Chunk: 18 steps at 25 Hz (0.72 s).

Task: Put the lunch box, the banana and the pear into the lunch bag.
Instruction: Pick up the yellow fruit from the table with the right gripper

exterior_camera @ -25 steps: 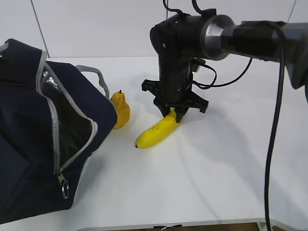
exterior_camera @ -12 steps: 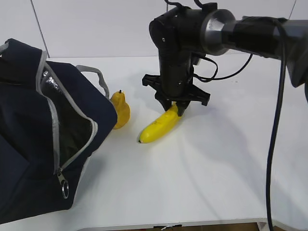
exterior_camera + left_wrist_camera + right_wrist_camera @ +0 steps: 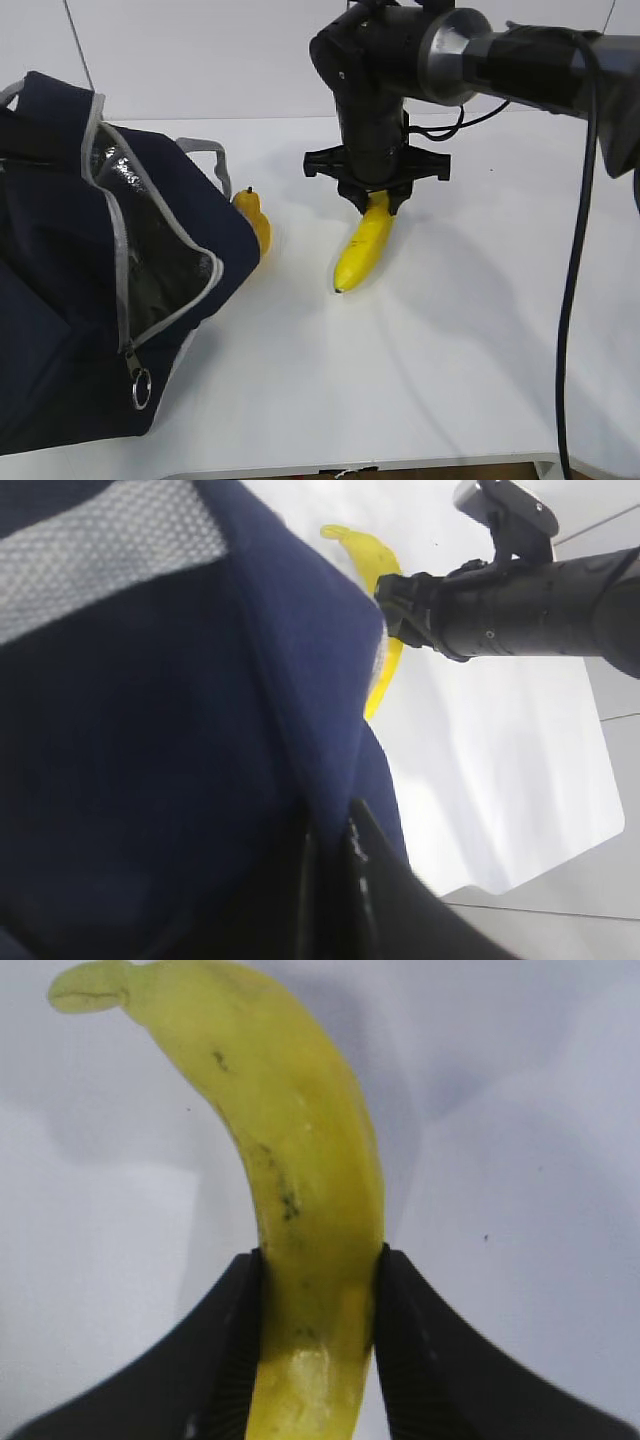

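My right gripper (image 3: 377, 203) is shut on the middle of the yellow banana (image 3: 364, 250), which hangs tip-down just above the white table. In the right wrist view the banana (image 3: 300, 1160) sits clamped between both fingers of that gripper (image 3: 318, 1300). The pear (image 3: 256, 220) stands on the table, half hidden behind the navy lunch bag (image 3: 60, 300) at the left, whose opening shows foil lining. My left gripper (image 3: 330, 880) is shut on the bag's blue fabric edge (image 3: 300, 680) and is out of sight in the exterior view. The lunch box is not visible.
The bag's grey handle (image 3: 203, 152) lies toward the pear. A zipper pull ring (image 3: 140, 385) hangs at the bag's front corner. The table's front edge (image 3: 400, 465) runs along the bottom. The right arm (image 3: 520, 600) shows beyond the bag in the left wrist view.
My right gripper has lifted the banana off the table and shifted right; the banana now hangs at a slant. The bag's open edge has risen and spread toward the pear.
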Each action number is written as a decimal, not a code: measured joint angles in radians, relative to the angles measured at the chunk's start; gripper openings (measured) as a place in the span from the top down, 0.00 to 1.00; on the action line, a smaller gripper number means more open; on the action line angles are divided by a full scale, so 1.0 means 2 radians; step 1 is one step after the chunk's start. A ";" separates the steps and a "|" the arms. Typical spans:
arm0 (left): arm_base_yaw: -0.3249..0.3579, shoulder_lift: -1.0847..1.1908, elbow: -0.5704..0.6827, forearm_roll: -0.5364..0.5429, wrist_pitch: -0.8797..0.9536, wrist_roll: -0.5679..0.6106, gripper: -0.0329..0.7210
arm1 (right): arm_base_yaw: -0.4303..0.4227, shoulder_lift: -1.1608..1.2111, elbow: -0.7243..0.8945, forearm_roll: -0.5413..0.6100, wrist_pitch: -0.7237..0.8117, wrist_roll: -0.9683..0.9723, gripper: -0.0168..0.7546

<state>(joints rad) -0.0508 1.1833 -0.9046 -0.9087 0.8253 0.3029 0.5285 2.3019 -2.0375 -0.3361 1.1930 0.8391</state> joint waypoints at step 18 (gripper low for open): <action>0.000 0.000 0.000 -0.008 -0.005 0.031 0.97 | 0.000 0.000 -0.192 0.102 0.027 -0.270 0.60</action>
<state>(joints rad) -0.0508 1.1833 -0.9046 -0.9239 0.8149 0.3657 0.5280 2.3019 -2.4210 -0.1311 1.2461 0.3000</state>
